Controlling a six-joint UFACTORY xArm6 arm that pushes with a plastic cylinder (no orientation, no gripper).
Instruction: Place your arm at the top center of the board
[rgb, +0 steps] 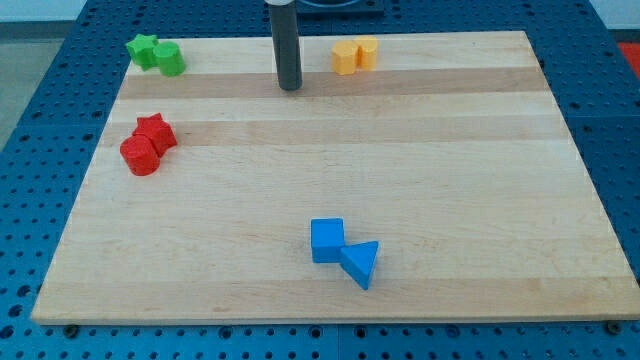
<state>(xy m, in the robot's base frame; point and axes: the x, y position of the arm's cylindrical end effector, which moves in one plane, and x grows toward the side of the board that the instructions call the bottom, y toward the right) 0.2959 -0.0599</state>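
Note:
My tip rests on the wooden board near the view's top, just left of centre. No block touches it. The nearest blocks are two yellow ones to its right: a yellow pentagon-like block and a yellow cylinder-like block, side by side at the top edge. A green star and a green cylinder sit at the top left corner, well left of the tip.
A red star and a red cylinder lie touching at the left edge. A blue cube and a blue triangle lie touching near the bottom centre. A blue perforated table surrounds the board.

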